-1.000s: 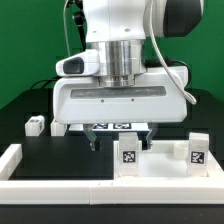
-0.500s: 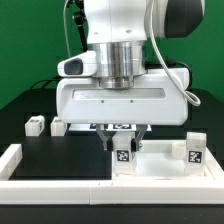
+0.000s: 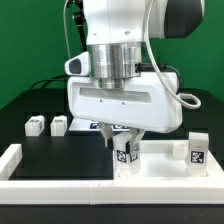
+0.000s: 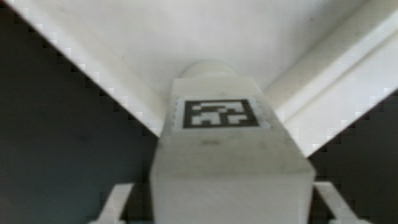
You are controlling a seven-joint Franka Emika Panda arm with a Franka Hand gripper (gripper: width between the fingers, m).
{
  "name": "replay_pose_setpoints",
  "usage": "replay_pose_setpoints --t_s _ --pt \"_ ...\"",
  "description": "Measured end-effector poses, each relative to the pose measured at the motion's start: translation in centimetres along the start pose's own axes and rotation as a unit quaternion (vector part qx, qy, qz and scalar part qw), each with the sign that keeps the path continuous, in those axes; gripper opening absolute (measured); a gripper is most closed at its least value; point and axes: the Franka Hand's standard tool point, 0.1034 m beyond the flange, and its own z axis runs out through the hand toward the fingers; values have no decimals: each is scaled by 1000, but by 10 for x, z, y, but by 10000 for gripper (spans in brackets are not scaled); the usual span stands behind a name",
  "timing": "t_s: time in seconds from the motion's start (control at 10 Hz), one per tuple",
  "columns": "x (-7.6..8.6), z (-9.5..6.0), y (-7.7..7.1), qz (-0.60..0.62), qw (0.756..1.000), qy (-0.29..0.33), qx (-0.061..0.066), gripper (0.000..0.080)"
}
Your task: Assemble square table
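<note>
Exterior view: the Panda arm stands in the middle of the scene, and its gripper (image 3: 123, 142) reaches down at the near-left corner of the square table slab (image 3: 160, 164). The slab lies flat on the black table (image 3: 60, 152), toward the exterior view's right and close behind the low white border wall (image 3: 12, 160). The two fingers are clamped on a short white leg (image 3: 124, 153), one on each side. This held leg is upright, its black-white tag faces the camera, and its lower end is at the slab's corner. I cannot tell whether it is seated in a socket there. A second leg (image 3: 196, 150) stands upright at the slab's right end, its tag also showing. Two loose legs (image 3: 34, 126) (image 3: 58, 125) lie side by side on the black table, well apart from the slab on the exterior view's left.

From the wrist view, the held leg (image 4: 222, 165) fills the space between the fingers (image 4: 118, 205). Its tag (image 4: 217, 112) is plain to see, and the slab's white surface (image 4: 178, 35) lies blurred beyond it.
</note>
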Motion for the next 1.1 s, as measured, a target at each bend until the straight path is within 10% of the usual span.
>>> replay_pose_setpoints --t_s 1.1 --pt "-8 1 2 529 848 -25 0 290"
